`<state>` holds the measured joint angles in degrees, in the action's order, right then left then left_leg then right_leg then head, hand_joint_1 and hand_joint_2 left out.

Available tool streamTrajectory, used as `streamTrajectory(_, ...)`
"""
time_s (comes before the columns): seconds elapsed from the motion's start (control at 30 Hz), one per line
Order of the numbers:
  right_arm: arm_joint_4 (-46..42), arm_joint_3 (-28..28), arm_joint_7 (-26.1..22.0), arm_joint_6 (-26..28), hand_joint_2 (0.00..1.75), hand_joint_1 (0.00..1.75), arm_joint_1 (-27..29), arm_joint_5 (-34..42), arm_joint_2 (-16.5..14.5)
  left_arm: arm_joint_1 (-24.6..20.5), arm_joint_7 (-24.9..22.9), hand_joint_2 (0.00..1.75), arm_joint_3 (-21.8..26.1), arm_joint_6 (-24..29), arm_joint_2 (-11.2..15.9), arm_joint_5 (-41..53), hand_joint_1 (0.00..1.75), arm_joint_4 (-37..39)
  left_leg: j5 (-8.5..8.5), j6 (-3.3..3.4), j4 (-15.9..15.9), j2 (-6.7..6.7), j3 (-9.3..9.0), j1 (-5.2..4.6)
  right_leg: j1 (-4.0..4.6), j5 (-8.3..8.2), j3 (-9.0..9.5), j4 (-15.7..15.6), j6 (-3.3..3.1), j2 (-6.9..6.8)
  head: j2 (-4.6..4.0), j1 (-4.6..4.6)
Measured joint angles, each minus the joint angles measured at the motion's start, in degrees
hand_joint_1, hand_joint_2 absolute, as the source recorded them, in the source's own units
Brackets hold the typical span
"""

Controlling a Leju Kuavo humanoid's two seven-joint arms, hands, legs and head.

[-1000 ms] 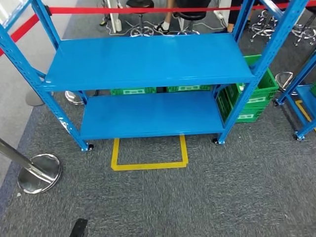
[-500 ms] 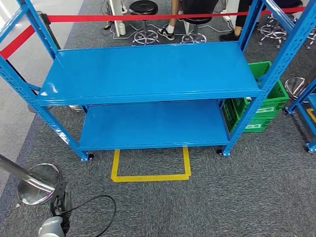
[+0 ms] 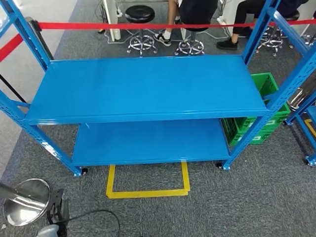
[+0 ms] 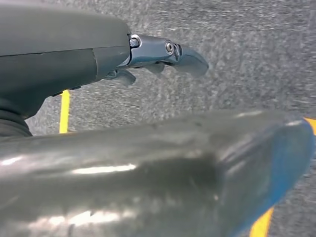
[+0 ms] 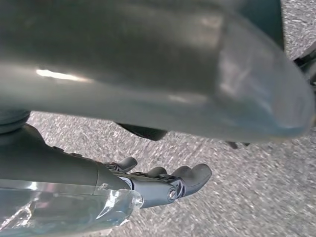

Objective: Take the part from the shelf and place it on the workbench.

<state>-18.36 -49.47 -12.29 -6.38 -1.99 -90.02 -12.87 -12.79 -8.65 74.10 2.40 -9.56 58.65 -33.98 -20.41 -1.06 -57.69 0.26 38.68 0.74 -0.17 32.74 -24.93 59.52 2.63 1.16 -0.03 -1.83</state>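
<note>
We stand facing a blue shelf (image 3: 149, 86) whose two boards carry nothing that we can see from the head view, so we cannot say where the part is; it may sit on another rack, or outside what the cameras take in. The workbench we cannot place either.

Our left hand (image 4: 164, 52) hangs over the grey carpet (image 3: 242, 202), fingers stretched out straight and slightly apart, holding nothing. In the head view its dark fingers show low at the left, near a chrome stanchion base (image 3: 24, 201). Our right hand (image 5: 168, 182) also hangs over carpet, fingers extended and lying close beside one another, with nothing between them (a clear glossy cover sits along the wrist, not a held object).

A yellow floor marking (image 3: 147, 185) lies just in front of the lower board, and a green crate (image 3: 266, 111) stands behind the rack's right post. A red barrier tape (image 3: 149, 24) runs behind the shelf, with seated people's legs and stools beyond it.

As we judge it, the main risk is reaching for a board that holds no part, which would waste the motion or knock a hand on the metal edge. The black cable (image 3: 93, 217) hanging in a loop from our left hand could snag on something as the arm moves, and the stanchion base stands close enough to be kicked.
</note>
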Motion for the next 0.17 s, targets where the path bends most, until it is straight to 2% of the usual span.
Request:
streamTrajectory(0.07, 0.0, 0.3, 0.5, 0.0, 0.00, 0.00, -0.2, 0.0, 0.0, -0.3, -1.0, 0.00, 0.0, -0.2, 0.5, 0.2, 0.00, 0.7, -0.78, 0.75, 0.0, -0.05, -0.73, -0.03, -0.01, 1.11, -3.59, 6.1, 0.34, -0.44, 0.01, 0.19)
streamTrajectory(0.13, 0.0, 0.8, 0.9, -0.1, 0.00, 0.00, -0.2, 0.1, 0.0, -0.3, -2.6, 0.00, -0.2, -0.7, 1.3, 0.8, 0.00, 1.8, -1.74, 1.13, 0.0, -0.14, -1.58, -0.20, 0.01, 4.71, -8.37, 12.6, 0.48, -0.68, 0.01, 0.28)
streamTrajectory(0.17, 0.0, 0.9, 1.0, -0.1, 0.00, 0.00, -0.1, 0.2, 0.0, -0.3, -2.9, 0.00, -0.2, -0.8, 1.6, 1.0, 0.00, 2.1, -1.98, 1.19, 0.0, -0.17, -1.81, -0.25, 0.02, 5.87, -9.52, 14.0, 0.50, -0.69, 0.01, 0.29)
